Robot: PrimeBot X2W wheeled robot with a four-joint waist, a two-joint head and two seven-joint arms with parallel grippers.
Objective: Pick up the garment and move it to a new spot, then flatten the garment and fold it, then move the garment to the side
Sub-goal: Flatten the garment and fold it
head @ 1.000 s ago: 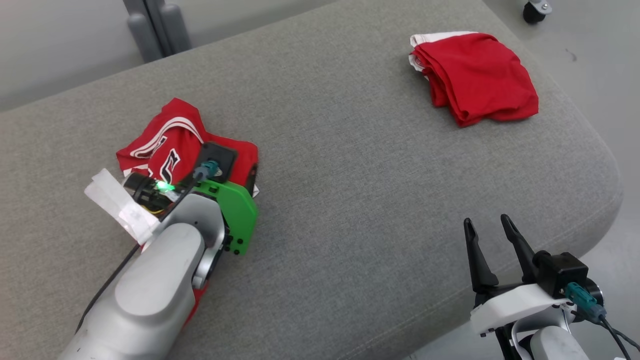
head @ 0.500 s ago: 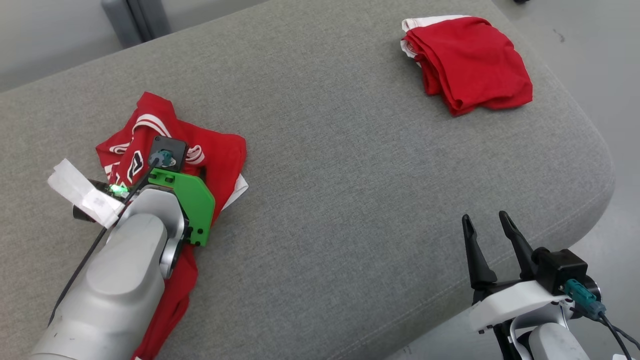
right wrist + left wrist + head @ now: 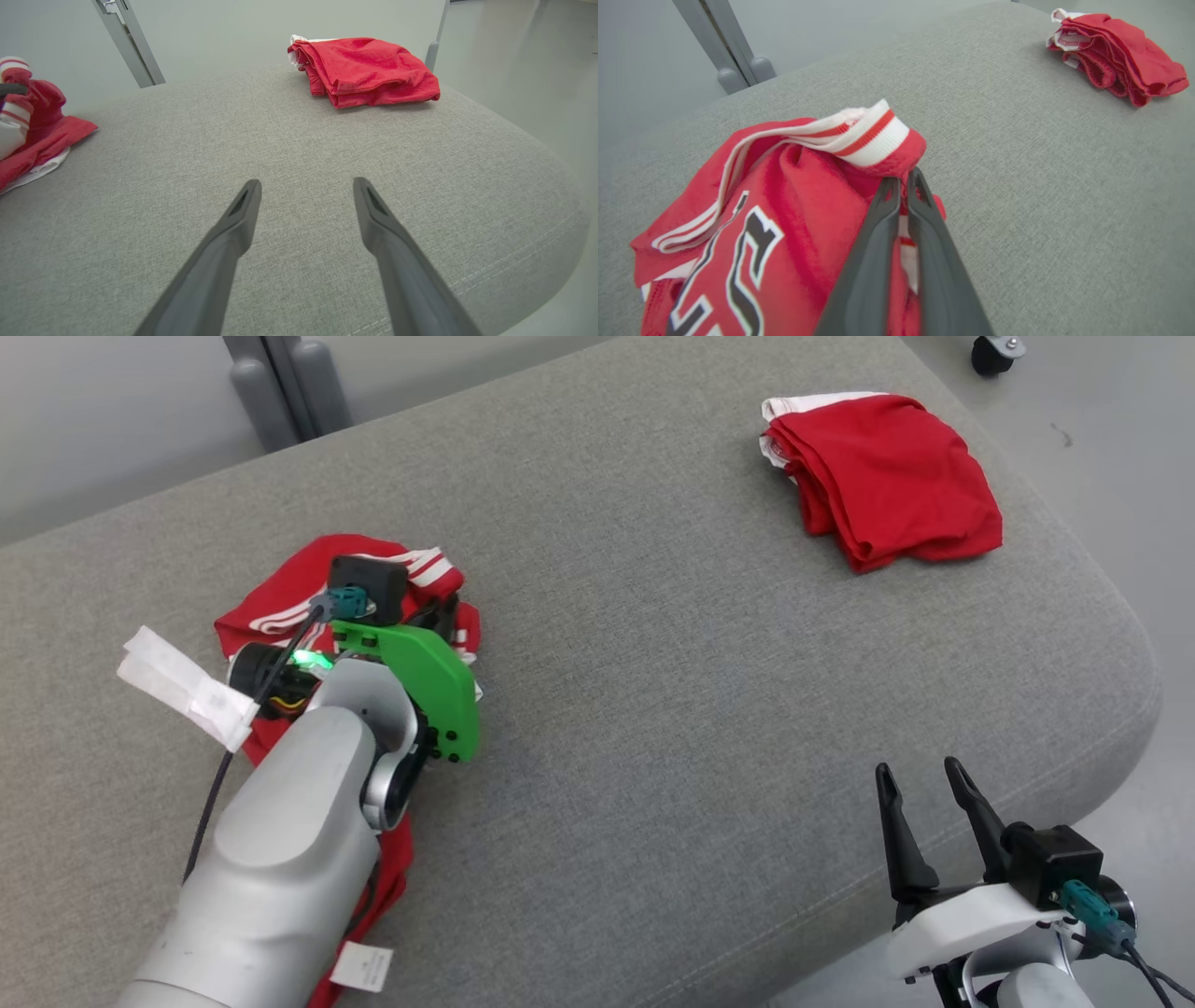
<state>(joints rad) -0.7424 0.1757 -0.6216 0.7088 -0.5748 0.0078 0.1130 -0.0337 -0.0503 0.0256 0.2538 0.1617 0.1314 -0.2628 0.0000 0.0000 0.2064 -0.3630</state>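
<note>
A red jersey [image 3: 271, 607] with white stripes and black-and-white lettering lies bunched on the left part of the grey cushion [image 3: 653, 663]. In the left wrist view my left gripper [image 3: 903, 176] is shut on the jersey [image 3: 794, 210], pinching red cloth just under its white-and-red striped band [image 3: 868, 137]. In the head view the dark fingers show past the green wrist plate [image 3: 425, 681]. My right gripper [image 3: 924, 782] stands open with nothing in it over the cushion's near right edge; its fingers [image 3: 243, 210] are spread wide. The jersey [image 3: 42, 126] also shows at the right wrist view's left edge.
A second red garment [image 3: 887, 476], folded, sits at the cushion's far right corner [image 3: 369, 70]. Grey posts [image 3: 289, 392] stand behind the cushion and a caster wheel [image 3: 997, 353] is on the floor beyond. A white label [image 3: 362, 966] hangs from the jersey near the front edge.
My left gripper has swung left and back again, ending a little farther away, with the jersey in it. The cloth is bunched, its striped band on top. The head camera shifted and returned. The right arm barely moved.
</note>
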